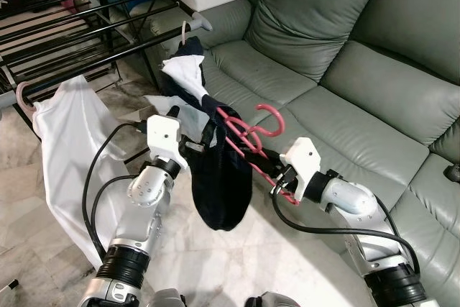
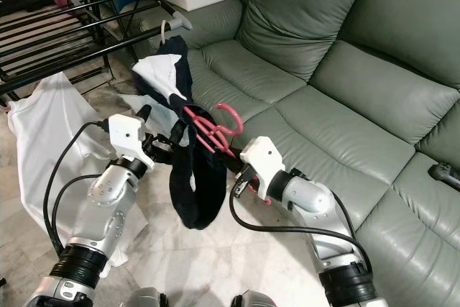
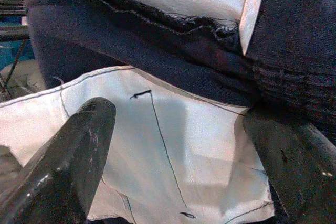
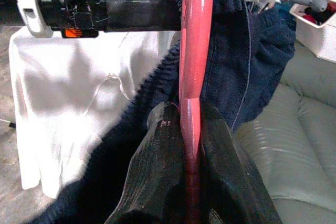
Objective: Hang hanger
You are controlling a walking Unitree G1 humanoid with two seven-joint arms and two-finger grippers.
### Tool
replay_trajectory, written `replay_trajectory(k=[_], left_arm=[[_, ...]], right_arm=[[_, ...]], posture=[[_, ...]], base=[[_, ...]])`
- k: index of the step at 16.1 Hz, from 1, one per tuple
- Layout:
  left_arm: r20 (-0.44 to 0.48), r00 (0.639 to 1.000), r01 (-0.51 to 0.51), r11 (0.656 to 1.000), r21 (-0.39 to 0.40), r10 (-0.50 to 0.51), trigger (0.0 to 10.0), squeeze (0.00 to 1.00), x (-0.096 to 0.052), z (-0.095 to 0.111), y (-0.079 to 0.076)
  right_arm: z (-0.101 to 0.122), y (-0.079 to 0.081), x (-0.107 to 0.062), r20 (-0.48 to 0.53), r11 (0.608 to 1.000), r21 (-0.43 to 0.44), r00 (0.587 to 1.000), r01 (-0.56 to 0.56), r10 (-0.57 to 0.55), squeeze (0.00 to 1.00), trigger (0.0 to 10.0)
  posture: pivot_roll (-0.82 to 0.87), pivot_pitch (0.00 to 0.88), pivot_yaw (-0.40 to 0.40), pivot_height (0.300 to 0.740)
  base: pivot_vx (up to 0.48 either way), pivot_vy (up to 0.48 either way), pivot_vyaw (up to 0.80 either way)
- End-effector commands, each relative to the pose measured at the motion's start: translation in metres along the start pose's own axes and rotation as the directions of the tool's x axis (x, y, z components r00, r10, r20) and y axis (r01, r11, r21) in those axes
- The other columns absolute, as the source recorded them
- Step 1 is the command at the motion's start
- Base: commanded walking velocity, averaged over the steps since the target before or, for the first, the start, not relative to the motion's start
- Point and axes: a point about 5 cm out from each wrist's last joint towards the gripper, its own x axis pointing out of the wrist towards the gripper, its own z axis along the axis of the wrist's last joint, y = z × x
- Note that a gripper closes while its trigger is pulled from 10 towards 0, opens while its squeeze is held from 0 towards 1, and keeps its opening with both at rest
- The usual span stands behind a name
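Hanger (image 1: 248, 134), pink, sits between both arms in front of the grey sofa (image 1: 345, 98), dark navy garment (image 1: 223, 185) draped over it and hanging toward the floor. Right gripper (image 4: 190, 129) is clamped tight on the hanger's pink bar, 2 fingers pressed against it. Left gripper (image 3: 178, 145) has its fingers spread wide, white pocket lining (image 3: 173, 150) between them, navy fabric just beyond; it grips nothing. Black drying rack (image 1: 79, 26) stands at far left, a white shirt (image 1: 68, 141) hanging from its near edge.
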Motion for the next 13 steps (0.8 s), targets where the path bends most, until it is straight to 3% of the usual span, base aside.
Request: replay_trajectory(k=[1, 6, 7, 8, 11, 12, 13], left_arm=[[0.013, 1.000, 0.026, 1.000, -0.010, -0.026, 10.0, 0.00, 0.001, 0.005, -0.003], [-0.015, 0.998, 0.054, 0.997, 0.050, -0.053, 10.0, 0.00, -0.008, 0.011, 0.010], [-0.024, 0.997, 0.075, 0.997, 0.031, -0.074, 10.0, 0.62, -0.012, 0.016, 0.013], [-0.023, 0.996, 0.083, 0.996, 0.027, -0.082, 10.0, 1.00, -0.014, 0.018, 0.013], [-0.010, 0.992, 0.126, 0.991, -0.047, -0.127, 10.0, 1.00, -0.015, 0.025, 0.002], [-0.005, 0.991, 0.135, 0.988, -0.071, -0.135, 10.0, 0.63, -0.014, 0.026, -0.003], [-0.009, 0.989, 0.145, 0.985, -0.089, -0.146, 10.0, 0.00, -0.014, 0.026, -0.007]], right_arm=[[0.009, -0.001, 0.005, 0.038, 0.999, -0.022, 0.999, -0.031, 0.032, 0.00, 10.0], [0.005, -0.020, -0.002, 0.014, 0.994, -0.097, 0.999, 0.046, -0.045, 0.00, 10.0], [0.006, -0.026, -0.002, 0.016, 0.991, -0.113, 0.997, 0.071, -0.069, 0.00, 10.0], [0.006, -0.028, -0.002, 0.016, 0.990, -0.120, 0.997, 0.076, -0.074, 0.00, 10.0], [0.004, -0.033, 0.003, 0.018, 0.987, -0.142, 0.997, 0.080, -0.078, 0.00, 10.0], [0.005, -0.034, 0.005, 0.019, 0.986, -0.146, 0.997, 0.078, -0.076, 0.00, 10.0], [0.005, -0.035, 0.007, 0.022, 0.986, -0.151, 0.997, 0.075, -0.073, 0.00, 10.0]], posture=[[-0.03, 0.000, -0.038, 0.740], [-0.03, 0.000, -0.037, 0.740], [-0.03, 0.000, -0.037, 0.740], [-0.03, 0.000, -0.037, 0.740], [-0.02, 0.000, -0.033, 0.740], [-0.02, 0.000, -0.033, 0.740], [-0.02, 0.000, -0.033, 0.740]], base=[[0.000, 0.000, 0.00], [0.000, 0.000, 0.00], [0.000, 0.000, 0.00], [0.000, 0.000, 0.00], [0.000, 0.000, 0.00], [0.000, 0.000, 0.00], [0.000, 0.000, 0.00]])
